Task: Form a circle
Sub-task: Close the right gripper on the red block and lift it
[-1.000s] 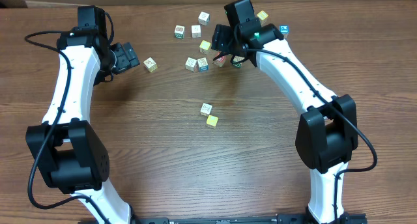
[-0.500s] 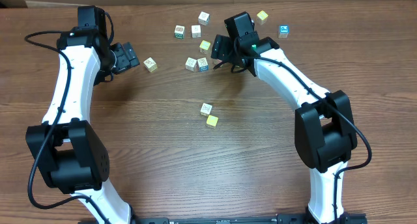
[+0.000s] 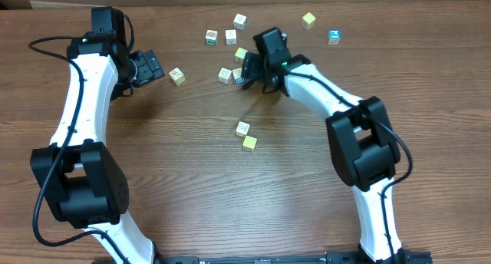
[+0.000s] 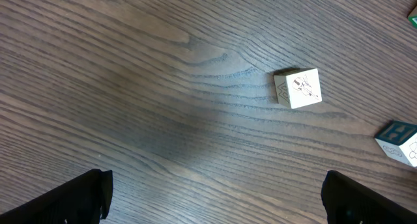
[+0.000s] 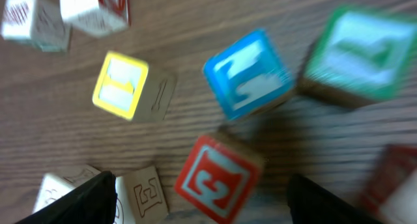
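Right fingers [image 5: 78, 201]: dark blunt pads at the lower corners of the wrist view, spread wide, gripping nothing.
Right gripper [image 3: 247, 70]: black, low over the cubes at the far middle of the table.
Circle [image 5: 215, 175]: a close cluster of small square-edged wooden cubes under the right gripper. It has a red-framed cube printed "3", a yellow-framed cube and two pale ones with line drawings. All are blurred, and none touches a pad.
Beside it: a blue-faced cube [image 5: 247, 74] and a green-faced cube [image 5: 355, 55], both glossy.
Left fingers [image 4: 78, 198]: matte black, at the lower corners, fully apart, holding nothing.
Left gripper [image 4: 215, 182]: over bare table, well apart from the circle.
Pale cube [image 4: 298, 88]: plain wood, sharp corners, thin drawn figure on top.
Table [image 4: 130, 68]: dark brown, streaked wavy grain.
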Motion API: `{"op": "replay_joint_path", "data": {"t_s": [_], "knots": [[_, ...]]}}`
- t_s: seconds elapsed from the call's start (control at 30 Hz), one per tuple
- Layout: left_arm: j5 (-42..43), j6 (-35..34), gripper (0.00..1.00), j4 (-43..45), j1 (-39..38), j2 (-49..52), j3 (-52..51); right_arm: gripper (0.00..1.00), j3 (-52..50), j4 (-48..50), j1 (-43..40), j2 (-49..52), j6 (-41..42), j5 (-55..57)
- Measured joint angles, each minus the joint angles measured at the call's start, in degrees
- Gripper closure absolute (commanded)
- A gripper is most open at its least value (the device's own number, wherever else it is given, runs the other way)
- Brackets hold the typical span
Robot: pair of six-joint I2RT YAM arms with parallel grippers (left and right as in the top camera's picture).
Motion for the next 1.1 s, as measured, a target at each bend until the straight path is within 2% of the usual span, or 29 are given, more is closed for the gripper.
{"op": "replay_joint_path", "data": {"t_s": [0.4,0.83,1.1], "knots": [[0.0,0.0,0.0,0.0,0.0,0.0,0.0,0.2,-0.02,1.42,1.2,0.66,0.24,3.91],[0.0,0.0,0.0,0.0,0.0,0.0,0.0,0.6,-0.02,1.79,1.16,0.66,0.96,7.08],[0.0,-0.02,0.0,0.0,0.0,0.0,0.0,0.59,-0.02,1.53,1.18,0.66,1.14,7.5]]}}
